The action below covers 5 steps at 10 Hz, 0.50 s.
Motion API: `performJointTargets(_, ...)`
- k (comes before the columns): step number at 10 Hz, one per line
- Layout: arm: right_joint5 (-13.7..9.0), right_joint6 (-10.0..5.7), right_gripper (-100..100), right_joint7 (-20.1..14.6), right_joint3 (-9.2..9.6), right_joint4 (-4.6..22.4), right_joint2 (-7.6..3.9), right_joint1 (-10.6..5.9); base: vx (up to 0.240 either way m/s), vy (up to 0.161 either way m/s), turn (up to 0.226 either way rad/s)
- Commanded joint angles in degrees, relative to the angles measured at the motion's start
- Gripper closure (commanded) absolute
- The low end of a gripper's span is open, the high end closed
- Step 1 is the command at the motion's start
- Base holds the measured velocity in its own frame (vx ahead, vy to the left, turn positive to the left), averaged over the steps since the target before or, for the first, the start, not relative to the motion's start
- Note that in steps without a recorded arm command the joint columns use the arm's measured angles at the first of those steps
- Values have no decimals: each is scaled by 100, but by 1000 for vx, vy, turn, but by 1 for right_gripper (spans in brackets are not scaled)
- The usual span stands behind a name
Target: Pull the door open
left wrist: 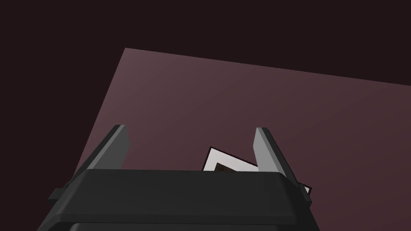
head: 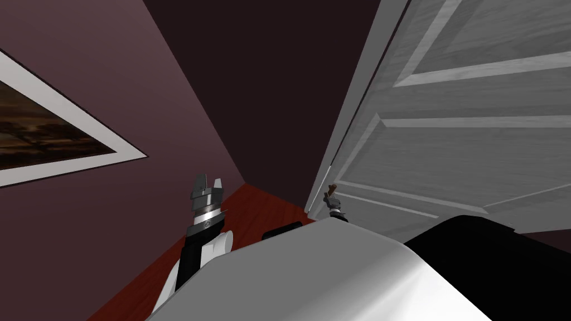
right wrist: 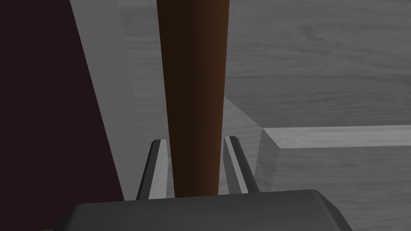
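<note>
Grey panelled door (head: 474, 150), brown handle (right wrist: 194, 80) clamped in right pincer (right wrist: 194, 139); left pincer (left wrist: 190, 127) spread

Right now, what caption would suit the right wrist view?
The right claw grips the brown door handle, with the grey panelled door behind.

Right-wrist camera close on handle (right wrist: 194, 100)
</note>
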Motion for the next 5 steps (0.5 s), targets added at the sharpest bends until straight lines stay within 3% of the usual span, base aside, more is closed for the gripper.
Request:
performJointTargets(1, 79, 9, 100, -73, 149, -63, -49, 24, -255, 1, 81)
performJointTargets(3, 159, -8, 100, -138, 284, -131, -98, 61, -246, -23, 72)
performJointTargets(4, 147, -17, 100, -131, 259, -76, -73, 15, -111, 11, 30)
performJointTargets(5, 227, -48, 100, -193, 405, -130, -122, 62, -162, 12, 62)
